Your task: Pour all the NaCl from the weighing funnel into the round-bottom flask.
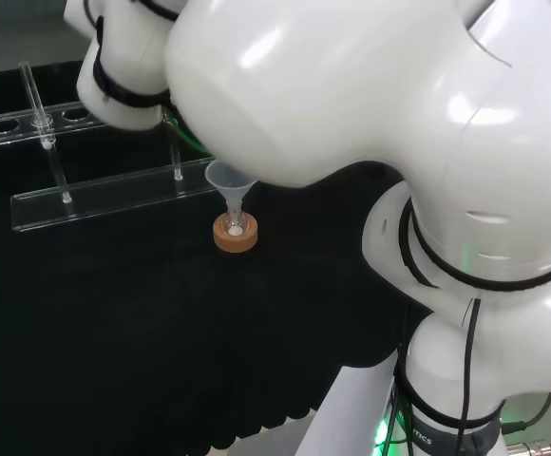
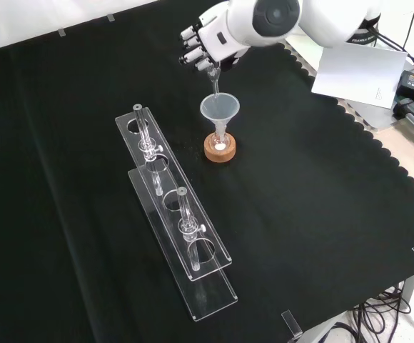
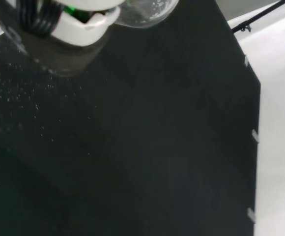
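Hand [image 2: 210, 44] above funnel [image 2: 219, 108] on flask [image 2: 220, 145].
Fingers [image 2: 191, 51] curled, apparently pinching a clear stem tilted into the funnel; cork stand [image 2: 220, 151] mid-table.

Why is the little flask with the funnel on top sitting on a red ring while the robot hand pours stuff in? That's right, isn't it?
Almost. The ring under the flask is brown cork, not red; the front view shows it. The rest holds: the funnel sits in the flask's neck, and the robot hand tips a clear weighing funnel over it.
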Robot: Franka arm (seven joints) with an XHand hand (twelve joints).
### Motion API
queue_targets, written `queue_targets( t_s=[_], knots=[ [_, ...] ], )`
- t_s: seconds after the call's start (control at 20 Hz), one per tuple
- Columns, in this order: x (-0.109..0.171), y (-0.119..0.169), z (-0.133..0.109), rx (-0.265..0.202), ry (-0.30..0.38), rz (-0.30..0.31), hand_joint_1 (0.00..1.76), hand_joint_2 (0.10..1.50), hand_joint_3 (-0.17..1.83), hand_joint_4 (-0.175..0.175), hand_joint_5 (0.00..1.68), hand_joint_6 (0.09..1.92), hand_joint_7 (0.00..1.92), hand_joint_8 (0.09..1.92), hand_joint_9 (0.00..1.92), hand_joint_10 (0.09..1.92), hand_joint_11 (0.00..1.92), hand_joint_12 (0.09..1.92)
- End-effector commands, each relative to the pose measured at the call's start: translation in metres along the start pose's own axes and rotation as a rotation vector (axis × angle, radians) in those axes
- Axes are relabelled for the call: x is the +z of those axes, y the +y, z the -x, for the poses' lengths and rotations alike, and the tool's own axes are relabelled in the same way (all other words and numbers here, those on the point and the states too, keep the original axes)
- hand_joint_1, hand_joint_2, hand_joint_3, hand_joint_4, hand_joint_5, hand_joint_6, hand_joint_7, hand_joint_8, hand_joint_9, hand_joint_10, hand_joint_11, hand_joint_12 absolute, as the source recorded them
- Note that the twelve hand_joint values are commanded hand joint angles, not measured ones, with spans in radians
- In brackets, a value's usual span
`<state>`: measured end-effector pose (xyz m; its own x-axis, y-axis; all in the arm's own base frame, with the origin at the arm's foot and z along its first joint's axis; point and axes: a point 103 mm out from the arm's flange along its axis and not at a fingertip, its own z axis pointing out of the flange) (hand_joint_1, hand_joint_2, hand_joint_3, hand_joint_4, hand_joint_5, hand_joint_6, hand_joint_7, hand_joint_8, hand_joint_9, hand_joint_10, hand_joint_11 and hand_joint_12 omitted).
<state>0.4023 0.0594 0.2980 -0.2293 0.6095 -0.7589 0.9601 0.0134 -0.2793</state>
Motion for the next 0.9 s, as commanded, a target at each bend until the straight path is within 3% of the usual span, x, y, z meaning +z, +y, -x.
queue_targets(
  t_s=[0.05,0.35,0.45,0.75,0.9],
  knots=[
    [0.012,0.002,0.011,0.015,0.266,0.024,1.11,0.71,0.55,0.175,1.29,0.6,0.76,0.66,1.25,0.09,1.13,0.82],
    [0.029,0.004,0.025,0.033,0.476,0.033,1.11,0.71,0.55,0.175,1.29,0.6,0.76,0.66,1.25,0.09,1.13,0.82],
    [0.034,0.005,0.028,0.037,0.5,0.037,1.11,0.71,0.55,0.175,1.29,0.6,0.76,0.66,1.25,0.09,1.13,0.82],
    [0.051,0.007,0.042,0.059,0.752,0.07,1.11,0.71,0.55,0.175,1.29,0.6,0.76,0.66,1.25,0.09,1.13,0.82],
    [0.054,0.008,0.045,0.067,0.822,0.09,1.11,0.71,0.55,0.175,1.29,0.6,0.76,0.66,1.25,0.09,1.13,0.82]
  ],
)
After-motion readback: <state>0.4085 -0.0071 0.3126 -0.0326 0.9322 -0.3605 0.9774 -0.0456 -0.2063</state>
